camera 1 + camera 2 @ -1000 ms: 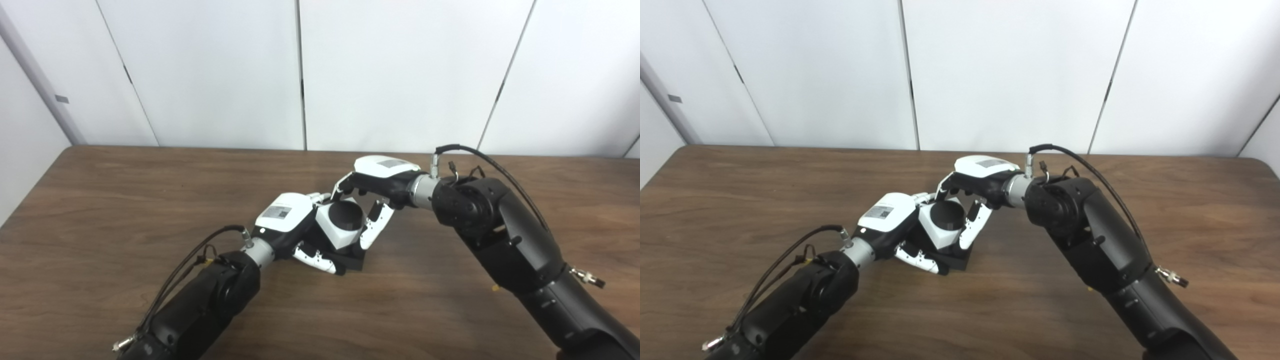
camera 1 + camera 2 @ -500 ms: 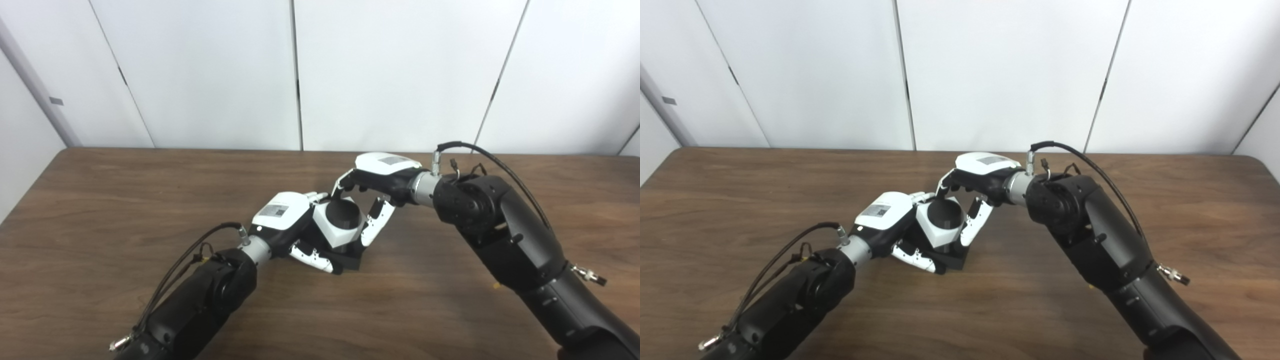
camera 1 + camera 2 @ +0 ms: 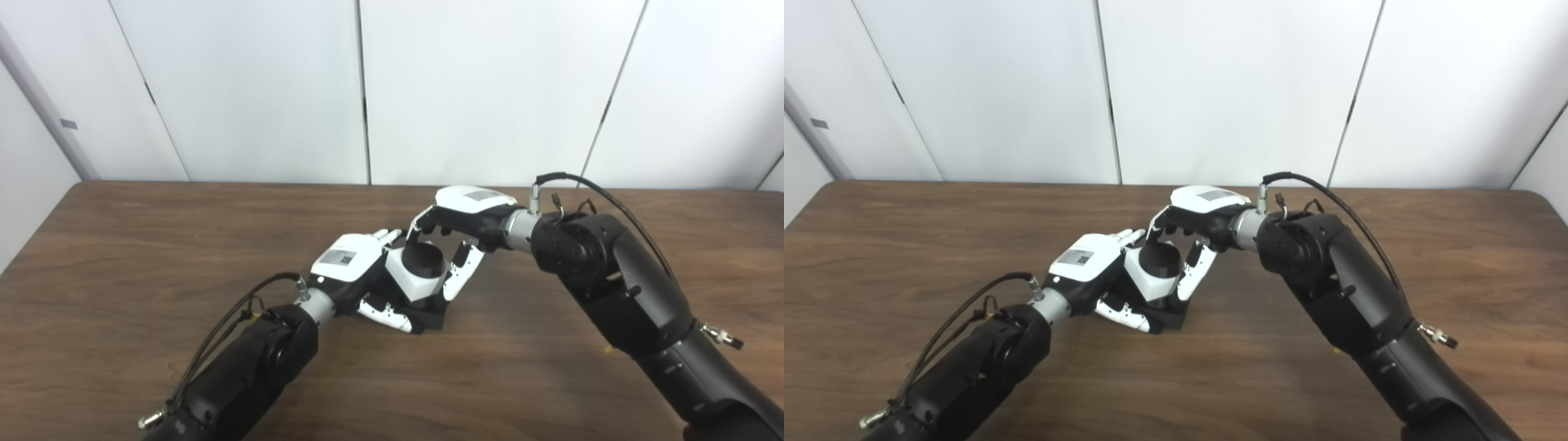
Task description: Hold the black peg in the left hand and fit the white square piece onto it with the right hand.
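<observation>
The white square piece [image 3: 418, 274] has the peg's round dark end standing up through its top and sits tilted over the black peg, whose black base [image 3: 433, 318] shows beneath it on the table. My right hand [image 3: 467, 210] is cupped around the white piece from the far right, fingers over its back edge and thumb [image 3: 463, 275] on its right side. My left hand [image 3: 348, 264] comes in from the near left and holds the black peg. Its thumb [image 3: 386, 314] lies along the base and its fingertips [image 3: 387, 234] stick out behind the white piece. The peg's shaft shows above the white piece.
The brown wooden table [image 3: 153, 257] runs back to white wall panels [image 3: 257, 92]. Both black forearms cross its near half, the right one [image 3: 618, 288] with a cable looped above the wrist. No other objects lie on the wood.
The camera shifted slightly. The white piece sits much as it did before. My left fingers behind it have straightened a little. The right hand has kept its grip.
</observation>
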